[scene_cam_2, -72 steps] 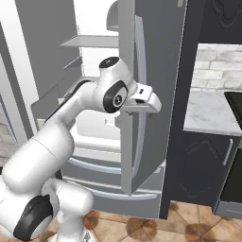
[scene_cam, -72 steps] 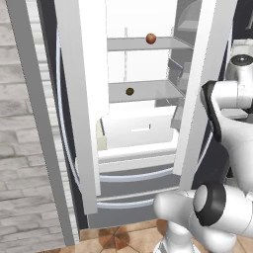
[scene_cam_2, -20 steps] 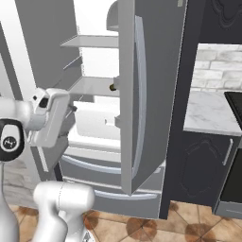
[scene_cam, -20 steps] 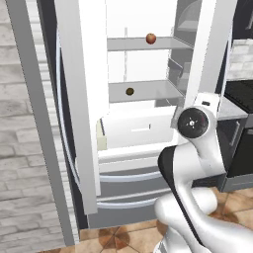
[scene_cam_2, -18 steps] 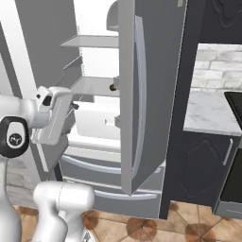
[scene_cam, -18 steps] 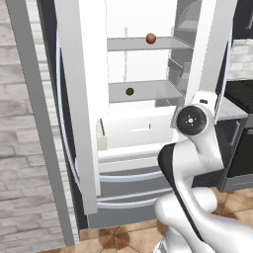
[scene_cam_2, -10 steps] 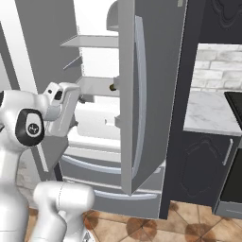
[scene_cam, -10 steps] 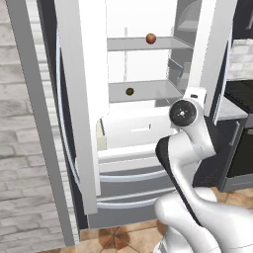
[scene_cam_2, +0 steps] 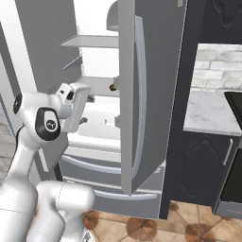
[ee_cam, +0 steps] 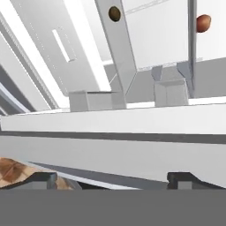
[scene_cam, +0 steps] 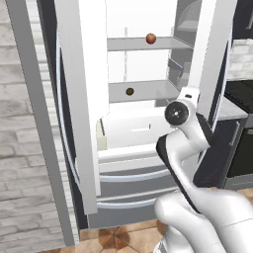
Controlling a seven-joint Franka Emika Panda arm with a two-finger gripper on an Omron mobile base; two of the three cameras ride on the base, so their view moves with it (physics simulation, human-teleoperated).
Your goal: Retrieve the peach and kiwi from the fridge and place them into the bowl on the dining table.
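Your tool (ee_cam: 112, 176) stands with jaws apart, empty, facing the open fridge (scene_cam: 81, 123); kiwi (scene_cam: 130, 91) shelved at seven o'clock below peach (scene_cam: 151, 38).

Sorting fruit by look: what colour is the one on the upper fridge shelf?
Reddish-orange, the peach; left base view.

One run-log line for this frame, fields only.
fridge: doors open | peach: upper shelf | kiwi: lower shelf | claw: open, empty, facing fridge

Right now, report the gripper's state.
Gripper: open, holding nothing, in front of the open fridge.
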